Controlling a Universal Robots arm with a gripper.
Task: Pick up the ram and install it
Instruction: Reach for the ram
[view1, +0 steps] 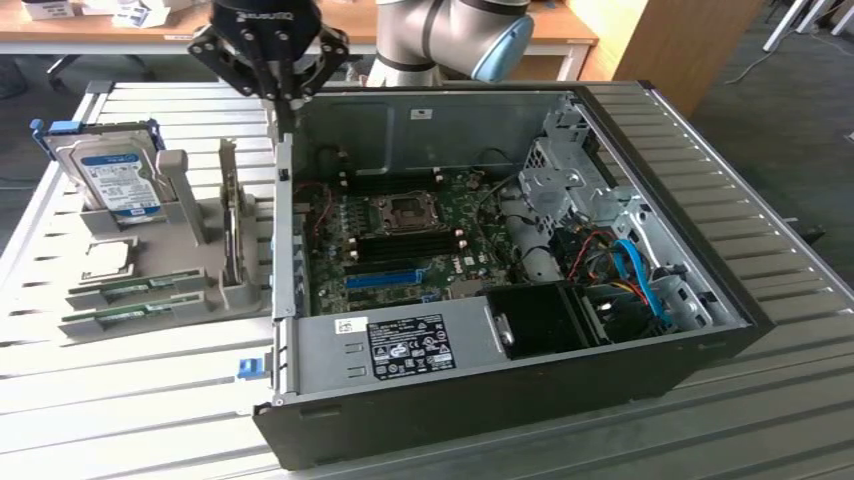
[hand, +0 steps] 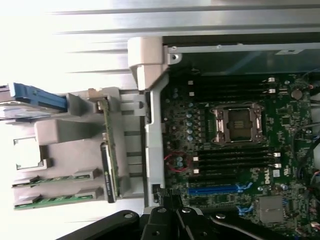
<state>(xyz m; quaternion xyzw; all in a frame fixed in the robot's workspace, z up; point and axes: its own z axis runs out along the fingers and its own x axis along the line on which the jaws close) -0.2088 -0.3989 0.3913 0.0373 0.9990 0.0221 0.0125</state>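
Green ram (view1: 136, 290) stands on its long edge beside the case (view1: 534, 410), long axis toward its wall, well apart from the pressed-together gripper (view1: 276, 110) over that wall.

A slatted metal table (view1: 761, 262) stands before a wooden desk (view1: 94, 38); floor (view1: 801, 90) perhaps dark carpet.

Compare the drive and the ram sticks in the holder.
Drive is boxy and silver with a blue-white label; ram sticks are thin green strips. Drive stands upright; ram sticks sit low, lengthwise. Both sit in the grey holder, outside the case.
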